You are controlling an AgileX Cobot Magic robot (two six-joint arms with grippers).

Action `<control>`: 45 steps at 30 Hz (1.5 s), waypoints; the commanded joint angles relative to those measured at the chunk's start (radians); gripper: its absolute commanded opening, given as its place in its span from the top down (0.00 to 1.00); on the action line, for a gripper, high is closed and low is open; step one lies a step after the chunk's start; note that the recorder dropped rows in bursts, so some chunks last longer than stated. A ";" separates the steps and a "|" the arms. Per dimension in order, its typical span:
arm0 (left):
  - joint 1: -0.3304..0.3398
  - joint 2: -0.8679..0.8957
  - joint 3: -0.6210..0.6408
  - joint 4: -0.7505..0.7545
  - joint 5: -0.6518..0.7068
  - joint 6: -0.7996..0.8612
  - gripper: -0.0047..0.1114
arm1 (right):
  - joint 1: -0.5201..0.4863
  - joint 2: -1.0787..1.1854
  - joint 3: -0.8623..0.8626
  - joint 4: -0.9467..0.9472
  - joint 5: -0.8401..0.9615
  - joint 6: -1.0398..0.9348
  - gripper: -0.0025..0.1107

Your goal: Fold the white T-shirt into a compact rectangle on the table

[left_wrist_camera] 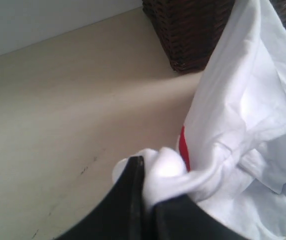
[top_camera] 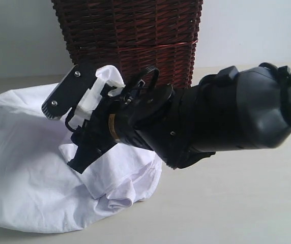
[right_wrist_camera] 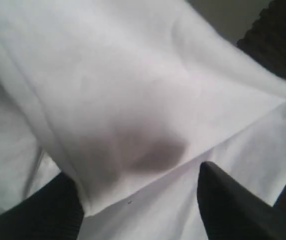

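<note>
The white T-shirt (top_camera: 28, 173) lies rumpled on the table (top_camera: 227, 203) at the left, in front of the basket. My right gripper (top_camera: 61, 138) reaches across from the right and hovers over the shirt, open. In the right wrist view the right gripper (right_wrist_camera: 140, 200) has a folded edge of the shirt (right_wrist_camera: 133, 115) between its spread fingers, unpinched. My left gripper (left_wrist_camera: 145, 175) is shut on a bunched fold of the shirt (left_wrist_camera: 243, 100), where a strip of red lettering (left_wrist_camera: 183, 147) shows. The exterior view does not show the left gripper.
A dark brown wicker basket (top_camera: 130, 35) stands at the back of the table, right behind the shirt; its lower corner (left_wrist_camera: 193, 35) shows in the left wrist view. Bare table (left_wrist_camera: 58, 110) stretches beside the shirt. The right arm's black body (top_camera: 227, 112) spans the right half of the exterior view.
</note>
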 commanded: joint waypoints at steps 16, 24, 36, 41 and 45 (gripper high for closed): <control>0.001 -0.001 -0.006 -0.033 -0.005 0.033 0.96 | 0.005 -0.015 -0.014 0.031 0.206 -0.113 0.98; -0.001 -0.001 -0.011 -0.033 -0.163 0.055 0.96 | 0.005 -0.256 -0.014 0.240 0.276 -0.479 0.98; -0.001 0.050 -0.599 0.293 -0.135 0.161 0.96 | -0.072 -0.548 -0.156 0.264 0.415 -0.791 0.98; -0.001 0.143 -0.758 0.413 -0.022 0.273 0.96 | -0.080 -0.546 -0.299 0.419 0.409 -1.011 0.98; -0.021 0.243 -0.782 0.337 0.070 0.580 0.96 | -0.084 -0.511 -0.336 0.600 0.469 -1.328 0.98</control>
